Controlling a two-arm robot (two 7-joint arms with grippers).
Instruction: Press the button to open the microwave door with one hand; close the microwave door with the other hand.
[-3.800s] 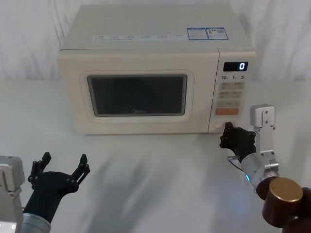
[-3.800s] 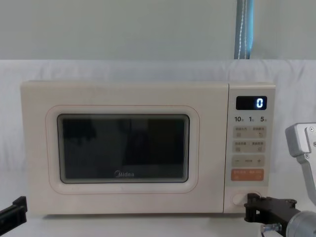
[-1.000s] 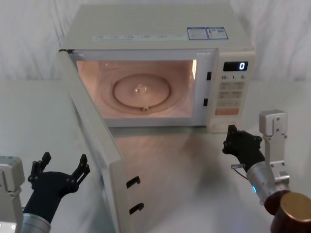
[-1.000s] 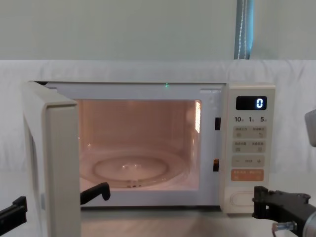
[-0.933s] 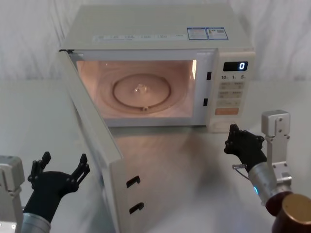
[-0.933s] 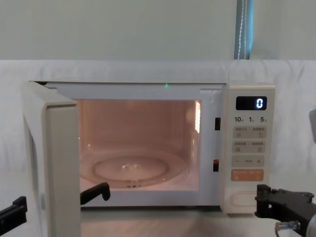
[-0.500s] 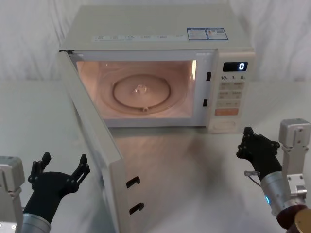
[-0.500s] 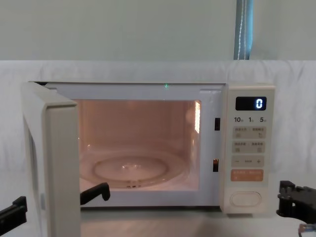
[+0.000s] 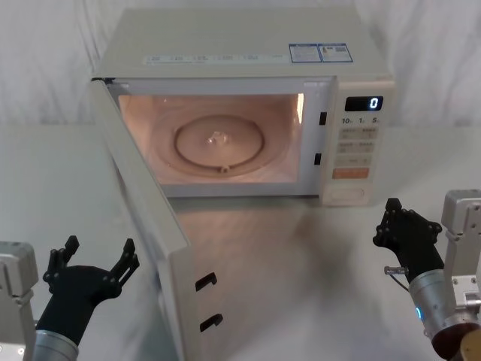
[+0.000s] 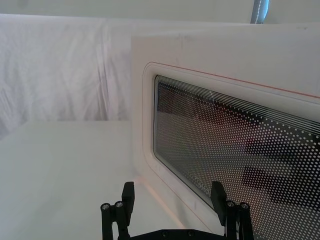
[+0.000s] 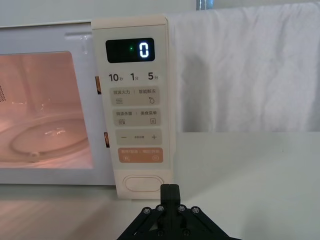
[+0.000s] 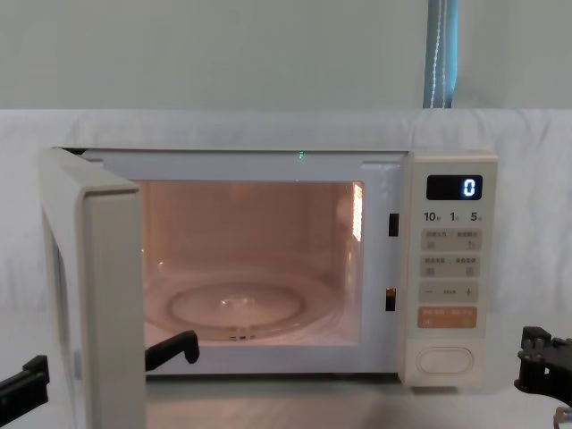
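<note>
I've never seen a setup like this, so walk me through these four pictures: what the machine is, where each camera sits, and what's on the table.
It is a two-armed robot at a white table with a microwave on it.

The head picture looks down from above. The microwave door hangs wide open, the inside is lit, and the turntable has nothing on it. The left gripper waits open beside the door. The right gripper is shut, near the control panel but not touching it.

The chest picture looks straight across at the oven. The left wrist camera faces the door's window. The right wrist camera faces the panel and its wide button. Neither gripper holds anything.
</note>
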